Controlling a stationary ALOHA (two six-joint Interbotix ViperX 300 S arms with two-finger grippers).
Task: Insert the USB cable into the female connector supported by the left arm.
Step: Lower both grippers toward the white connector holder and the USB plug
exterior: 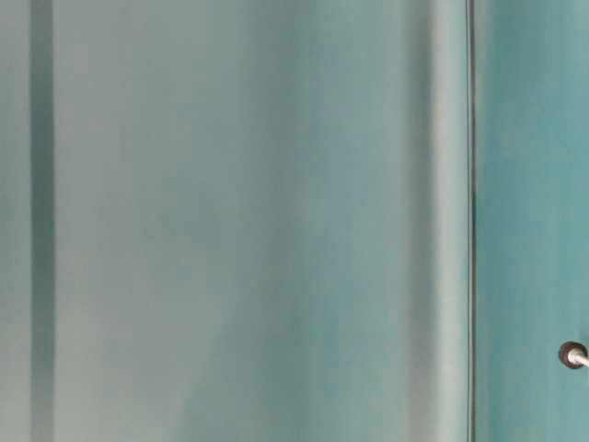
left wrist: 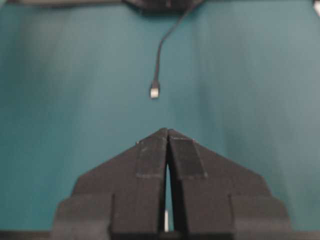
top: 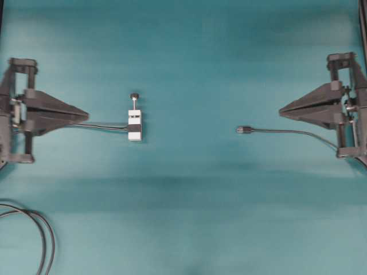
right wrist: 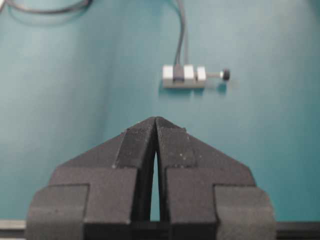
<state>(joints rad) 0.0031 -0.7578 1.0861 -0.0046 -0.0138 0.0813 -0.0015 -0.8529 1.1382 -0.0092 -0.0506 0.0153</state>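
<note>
The female connector point(top: 135, 124), a small white block with a black band and a knobbed pin, lies on the teal table left of centre; it also shows far off in the right wrist view point(right wrist: 183, 76). The USB cable's plug point(top: 243, 129) rests on the table right of centre, its cable running off to the right; the left wrist view shows the plug point(left wrist: 154, 92) ahead of the jaws. My left gripper point(top: 86, 113) is shut and empty at the left edge, well short of the connector. At the right edge my right gripper point(top: 281, 110) is shut and empty, apart from the plug.
A thicker looped black cable point(top: 45, 238) lies at the front left corner of the table. The table-level view is mostly a blurred teal surface, with only the connector's dark knob point(exterior: 572, 354) at its right edge.
</note>
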